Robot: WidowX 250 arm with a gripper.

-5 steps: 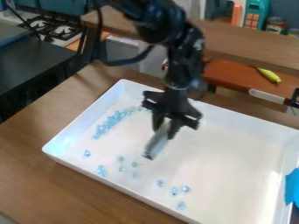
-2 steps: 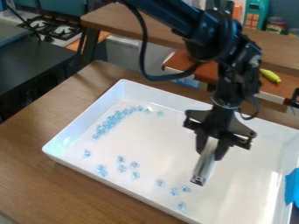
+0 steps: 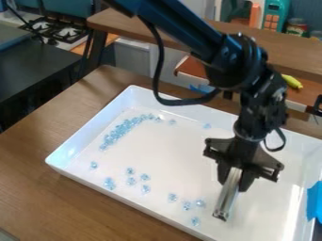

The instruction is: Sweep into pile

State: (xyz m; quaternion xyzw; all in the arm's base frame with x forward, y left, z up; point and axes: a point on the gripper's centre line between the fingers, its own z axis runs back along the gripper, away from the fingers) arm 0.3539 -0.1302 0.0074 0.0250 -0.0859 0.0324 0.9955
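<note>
A brown wooden bench spreads across the near part of the camera view. On it lies a white, shallow tray, its raised walls closing in everything inside. The black arm slants down from the top edge over the tray's far wall, a loose cable looping beside it. Its gripper hangs over the right half of the tray, the fingers drawn in narrow on a silvery bar that tilts down toward the tray's near wall; whether its lower end touches the tray floor, I cannot tell.

In the room behind are a dark counter at the left, a raised wooden shelf, a reddish-brown board below it and a stove top. A teal box and a jar stand at the top right. Blue tape sits at the tray's right edge, and a yellow-green, banana-like thing rests on the board.

Smallest are the clear blue beads: a curved band in the left of the tray, a few loose ones near the far wall, and more scattered along the near side, some close to the bar.
</note>
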